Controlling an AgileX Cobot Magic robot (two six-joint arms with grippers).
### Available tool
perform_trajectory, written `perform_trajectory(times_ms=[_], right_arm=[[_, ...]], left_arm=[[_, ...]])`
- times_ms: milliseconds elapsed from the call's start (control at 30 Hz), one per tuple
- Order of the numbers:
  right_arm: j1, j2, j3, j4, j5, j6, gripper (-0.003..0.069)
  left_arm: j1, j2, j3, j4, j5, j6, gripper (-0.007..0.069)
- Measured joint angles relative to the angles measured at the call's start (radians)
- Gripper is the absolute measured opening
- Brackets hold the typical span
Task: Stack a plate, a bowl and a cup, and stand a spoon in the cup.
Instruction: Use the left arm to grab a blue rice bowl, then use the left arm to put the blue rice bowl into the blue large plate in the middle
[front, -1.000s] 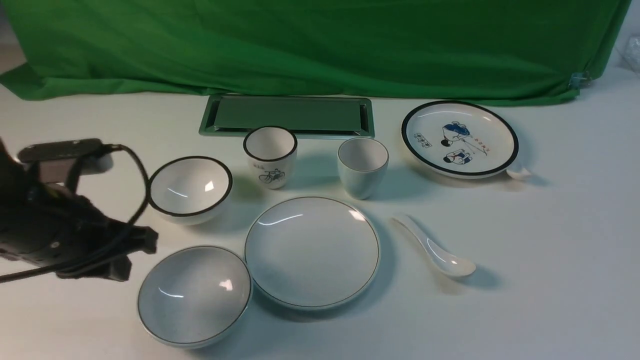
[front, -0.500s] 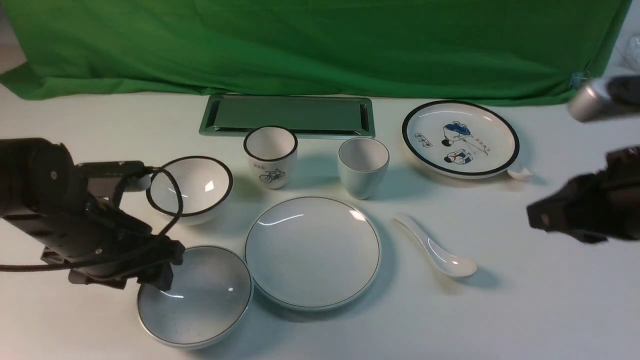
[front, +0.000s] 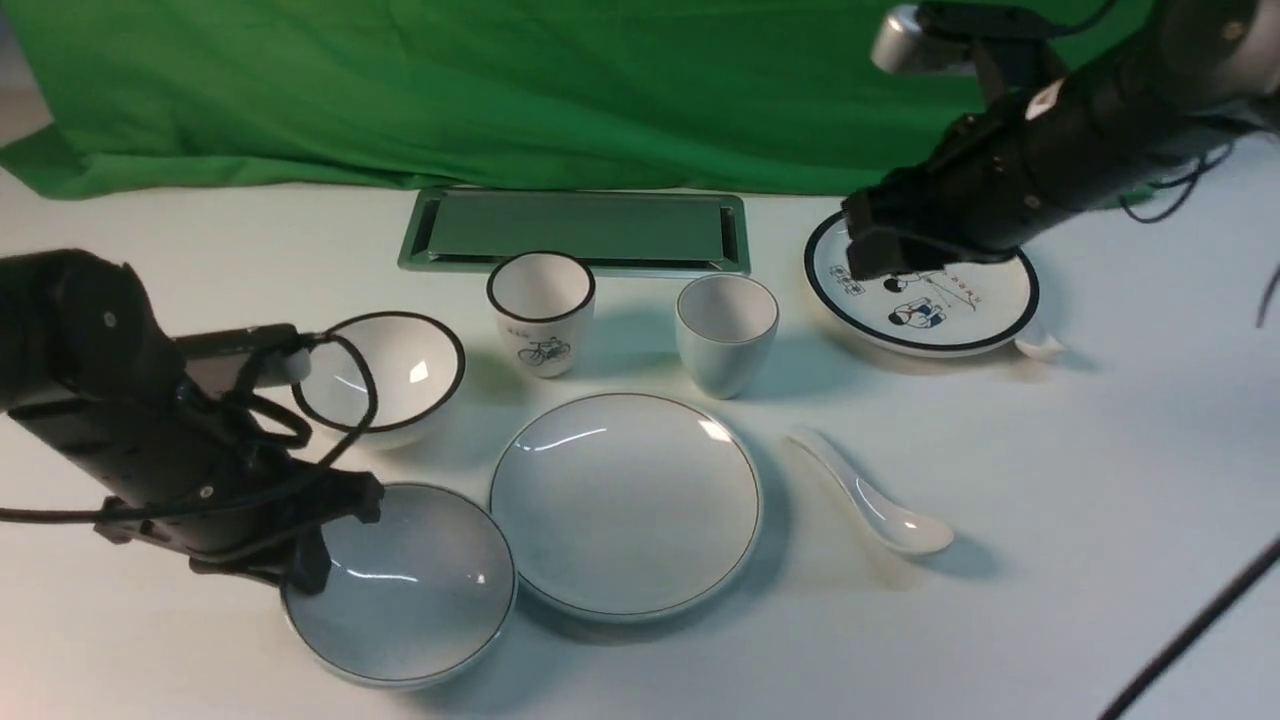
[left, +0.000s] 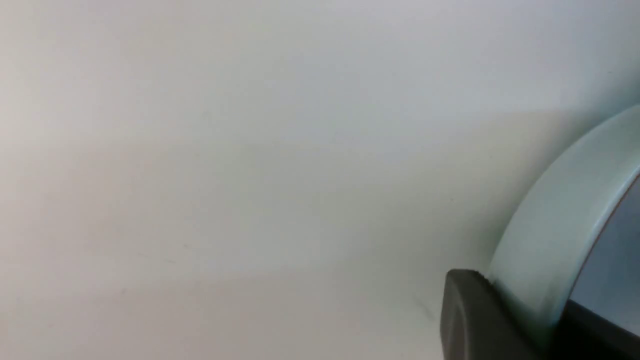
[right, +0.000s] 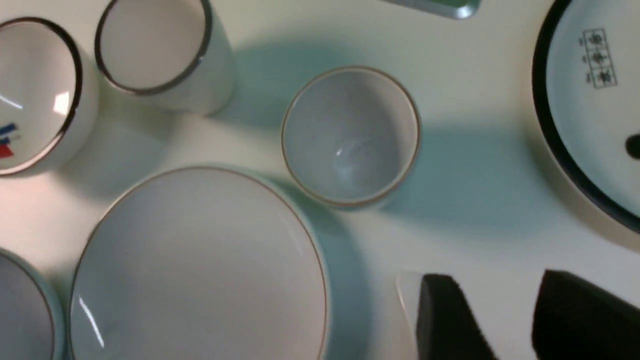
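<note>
Your left hand (front: 335, 535) pinches the left rim of the wide shallow white bowl (front: 410, 590), one finger (left: 467, 315) outside its wall and one inside. The bowl is at the near left of the white worktop (front: 1050, 620), just beside the large plain white plate (front: 625, 500). Your right hand (front: 868, 255), spread and empty, hovers over the worktop in front of the black-rimmed cartoon plate (front: 960, 310). The small plain white cup (front: 725, 335) stands behind the large plate, and the glossy white ceramic spoon (front: 870, 495) lies to its right.

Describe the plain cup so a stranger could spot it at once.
Find the green cloth at the back and the metal tray before it. Two cups stand in front of that tray; the plain cup is the right one. Unlike the bicycle cup beside it, it has no black rim and no drawing.
</note>
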Motion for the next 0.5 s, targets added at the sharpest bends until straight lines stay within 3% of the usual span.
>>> perform_trajectory(times_ms=[267, 400, 500], right_arm=[[0.030, 0.216, -0.189, 0.001, 0.001, 0.000, 0.0399], [0.030, 0.296, -0.251, 0.001, 0.007, 0.000, 0.0470], [0.030, 0.322, -0.260, 0.000, 0.009, 0.000, 0.0482]], left_arm=[[-0.070, -0.107, -0.114, -0.128, -0.021, 0.020, 0.0036], [-0.159, 0.006, -0.146, -0.163, -0.132, 0.026, 0.0036], [-0.192, 0.094, -0.171, -0.182, -0.174, 0.027, 0.0036]])
